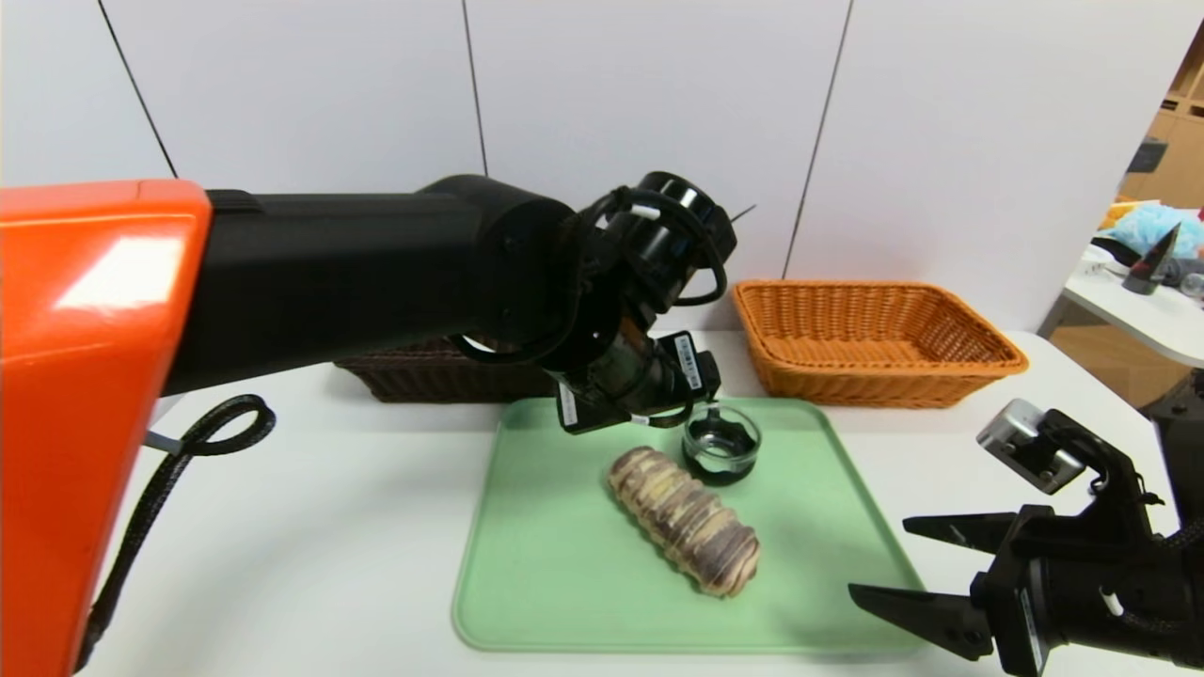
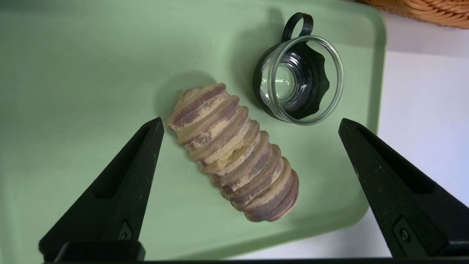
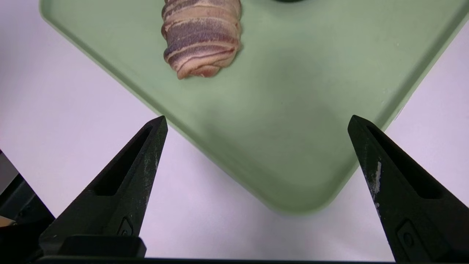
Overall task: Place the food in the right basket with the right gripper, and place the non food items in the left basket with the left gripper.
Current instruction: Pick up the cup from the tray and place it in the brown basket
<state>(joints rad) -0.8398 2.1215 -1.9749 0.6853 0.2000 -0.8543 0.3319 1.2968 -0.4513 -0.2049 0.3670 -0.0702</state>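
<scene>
head high, wrists close; shared tray (image 1: 564, 564)

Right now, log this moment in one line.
left gripper open above round clear-glass jar | right gripper open, parked | striped ridged roll on green tray

Across the top of your head view runs a white panelled wall (image 1: 611, 94), split by thin dark seams that lean slightly. Below it, the white tabletop (image 1: 310, 527) fills the lower part of the frame, evenly lit with soft shadows. At the far right edge you see a second white table (image 1: 1143, 315) carrying some clutter, among it something fluffy and light blue (image 1: 1148, 228). Behind that, in the upper right corner, stands pale wooden shelving (image 1: 1180, 122).
</scene>
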